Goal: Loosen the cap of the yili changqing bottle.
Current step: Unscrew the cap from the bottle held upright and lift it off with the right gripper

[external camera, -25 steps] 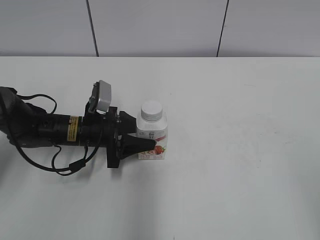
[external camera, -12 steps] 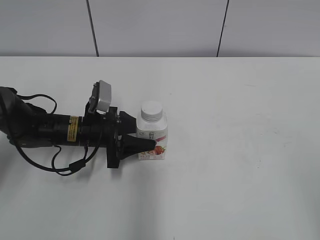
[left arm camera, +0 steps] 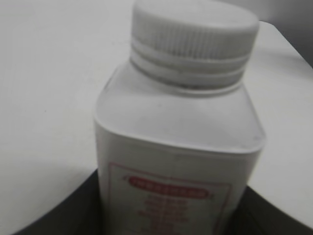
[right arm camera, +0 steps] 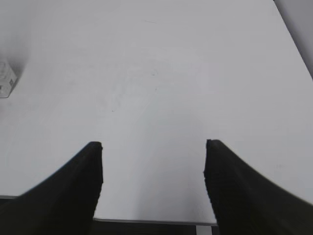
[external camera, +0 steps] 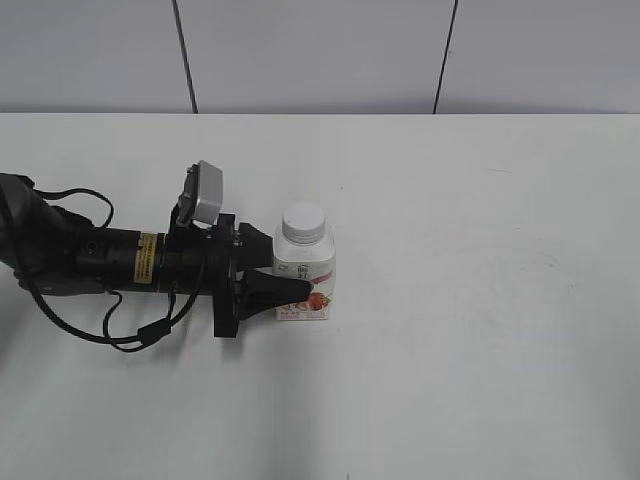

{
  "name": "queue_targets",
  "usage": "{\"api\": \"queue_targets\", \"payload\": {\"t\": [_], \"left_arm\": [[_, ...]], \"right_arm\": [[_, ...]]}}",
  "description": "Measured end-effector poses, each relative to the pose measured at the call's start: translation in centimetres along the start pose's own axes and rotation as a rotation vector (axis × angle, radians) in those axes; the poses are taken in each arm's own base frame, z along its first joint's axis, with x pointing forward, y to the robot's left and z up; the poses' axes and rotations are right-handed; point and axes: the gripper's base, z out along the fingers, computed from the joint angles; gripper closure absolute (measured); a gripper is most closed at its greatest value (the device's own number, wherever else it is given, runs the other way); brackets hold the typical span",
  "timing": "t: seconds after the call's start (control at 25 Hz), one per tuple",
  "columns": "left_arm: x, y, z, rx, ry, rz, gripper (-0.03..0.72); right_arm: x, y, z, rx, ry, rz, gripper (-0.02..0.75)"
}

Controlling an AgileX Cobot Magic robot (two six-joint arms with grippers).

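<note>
Here the yili changqing bottle [external camera: 304, 272] stands upright on the white surface [external camera: 480, 300], left of the middle and roughly halfway between the far and near edges. The left claw [external camera: 290, 285] reaches in low from the left edge and pinches the bottle's labelled body; the left wrist view shows dark fingers [left arm camera: 68, 210] flanking the label on both sides. The cap [external camera: 304, 221] sits square on the neck, untouched, its ribbed side free all round.

By my reading, the step in hand is the bracing: one arm holds the bottle so it cannot spin. The next move calls for the right claw [right arm camera: 152, 183], spread wide over bare surface near the right edge and absent from the exterior view, to travel across, come down over the cap, close on its ribbed rim and twist while the left keeps its hold.

Against the frames a second and half a second ago, nothing visible has shifted: bottle, arm and cap lie alike.
</note>
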Motion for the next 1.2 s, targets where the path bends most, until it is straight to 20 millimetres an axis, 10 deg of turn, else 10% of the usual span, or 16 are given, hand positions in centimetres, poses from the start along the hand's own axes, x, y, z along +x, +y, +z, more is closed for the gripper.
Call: {"api": "queue_targets", "payload": {"t": [0.36,0.68,1.2], "left_arm": [[0.0,0.0,0.0,0.005,0.001,0.002,0.310],[0.0,-0.1,0.0,0.007,0.001,0.003,0.310],[-0.1,0.1,0.0,0.017,0.006,0.027,0.311]], "right_arm": [[-0.4,0.8,0.1,-0.103,0.037,0.060,0.219],[-6.4,-0.5,2.1,-0.136,0.278,0.185,0.219],[-13.4,-2.4,12.7,-0.260,0.603,0.352,0.219]]}}
